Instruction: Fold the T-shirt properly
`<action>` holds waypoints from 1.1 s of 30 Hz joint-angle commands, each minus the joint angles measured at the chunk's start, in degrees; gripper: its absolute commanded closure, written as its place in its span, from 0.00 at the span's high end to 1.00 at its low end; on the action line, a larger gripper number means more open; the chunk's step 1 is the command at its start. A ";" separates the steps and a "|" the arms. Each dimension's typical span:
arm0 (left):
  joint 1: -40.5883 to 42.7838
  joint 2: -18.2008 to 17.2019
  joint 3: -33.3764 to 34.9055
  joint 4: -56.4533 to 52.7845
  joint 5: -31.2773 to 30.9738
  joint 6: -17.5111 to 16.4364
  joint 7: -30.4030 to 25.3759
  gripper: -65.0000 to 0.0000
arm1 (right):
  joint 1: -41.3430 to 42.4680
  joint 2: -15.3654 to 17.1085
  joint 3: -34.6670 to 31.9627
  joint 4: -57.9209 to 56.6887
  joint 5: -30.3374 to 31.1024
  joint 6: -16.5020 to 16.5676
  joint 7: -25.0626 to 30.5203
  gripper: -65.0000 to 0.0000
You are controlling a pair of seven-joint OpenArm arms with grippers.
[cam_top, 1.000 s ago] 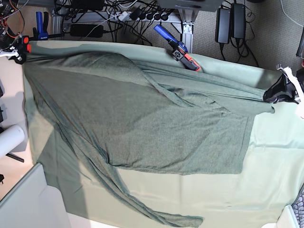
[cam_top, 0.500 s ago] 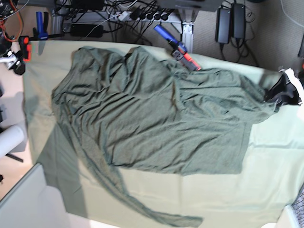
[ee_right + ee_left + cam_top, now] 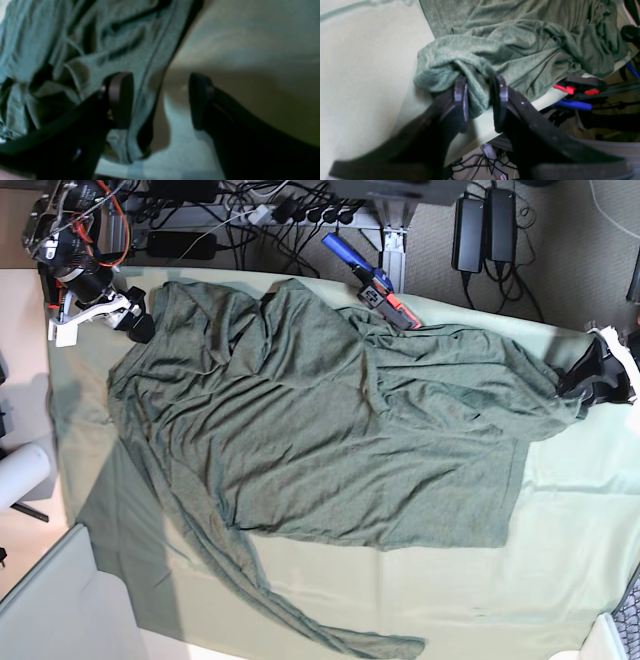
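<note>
Here the left tool (image 3: pixel 480 100) pinches the T-shirt (image 3: pixel 330 430); the right tool (image 3: pixel 160 100) gapes empty.

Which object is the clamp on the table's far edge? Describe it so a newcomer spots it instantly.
Start from the pale green tablecloth and follow its far edge past the dark T-shirt. The clamp lies there at a slant, its blue handle and red-and-black head unlike any other item on the table.

Dim, blurred right wrist view

Soft knit on smooth cloth

The T-shirt (image 3: pixel 330 430) is matt, heathered, rumpled knit; the tablecloth (image 3: pixel 580 520) a smooth pale sheet; the left end effector (image 3: pixel 480 100) dark, slightly glossy plastic.
</note>
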 commanded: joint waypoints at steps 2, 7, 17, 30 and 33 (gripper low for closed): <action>-0.24 -0.96 -0.48 0.85 -1.22 -0.32 -1.18 0.28 | -1.14 -0.17 -0.26 0.72 -0.04 1.53 -1.18 0.54; -0.26 -0.98 -0.48 0.85 -1.25 -0.32 -1.22 0.28 | -6.45 -0.28 -0.66 4.07 0.13 1.53 -1.20 0.54; -0.26 -0.96 -0.48 0.85 -1.97 -0.32 -1.22 0.28 | -12.02 -0.31 -0.66 10.86 0.13 1.49 -0.24 0.53; -0.26 -0.96 -0.48 0.87 -4.15 -0.32 -0.66 0.28 | -9.42 0.13 0.50 10.86 -6.58 1.46 4.44 0.00; -0.24 -0.96 -0.48 0.87 -4.35 -0.32 0.52 0.28 | -8.11 1.55 2.03 10.84 -8.13 1.46 4.52 0.00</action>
